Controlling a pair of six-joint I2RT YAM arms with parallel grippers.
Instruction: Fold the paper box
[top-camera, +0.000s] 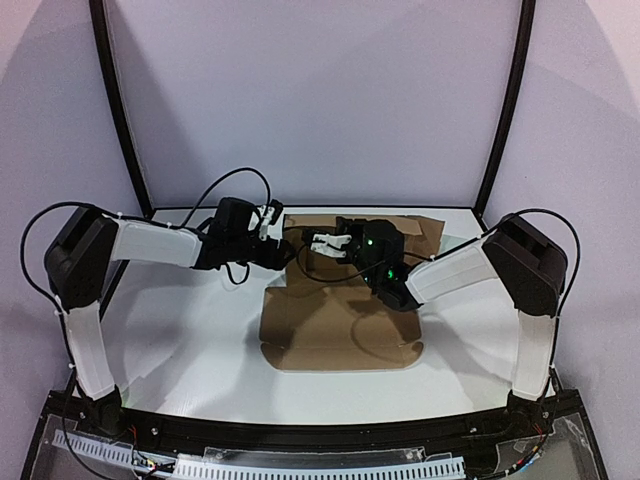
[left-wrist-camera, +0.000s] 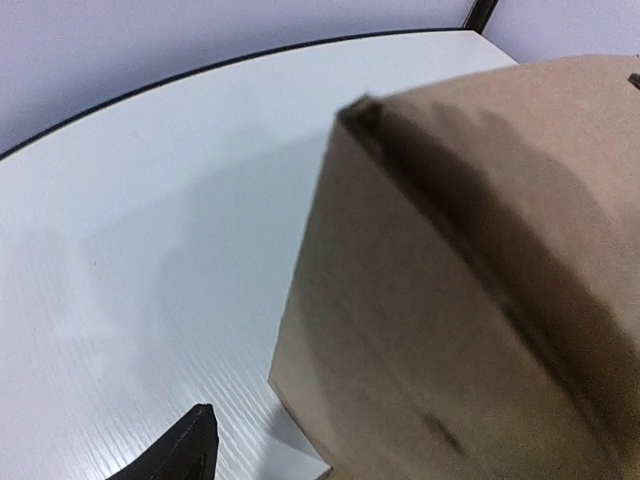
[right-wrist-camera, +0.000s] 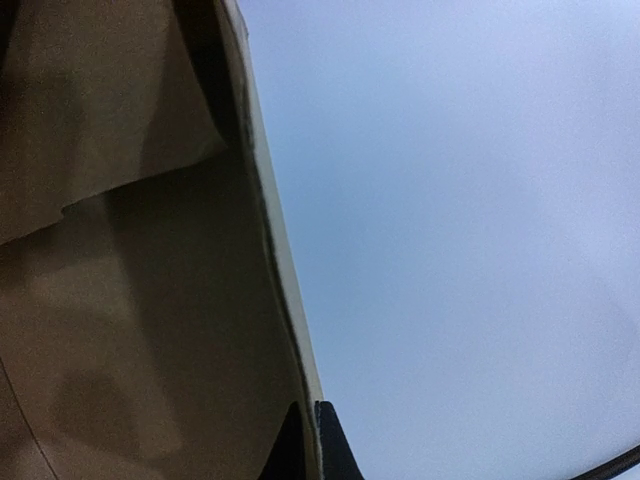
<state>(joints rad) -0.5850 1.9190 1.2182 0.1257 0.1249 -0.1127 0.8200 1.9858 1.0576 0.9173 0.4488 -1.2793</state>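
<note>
while r gripper (top-camera: 318, 241) pinches paper box (top-camera: 340, 335), l gripper (top-camera: 272, 222) gapes.

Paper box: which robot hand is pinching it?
The right gripper: its jaws are shut on a raised edge of the paper box. The left gripper is only beside the box's left side, with no grip showing.

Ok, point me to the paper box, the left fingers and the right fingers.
paper box (top-camera: 340, 335): top view, on its near panel.
left fingers (top-camera: 270, 214): top view, on a white finger by the box's far left corner.
right fingers (top-camera: 324, 241): top view, on a white finger over the box's far part.
</note>
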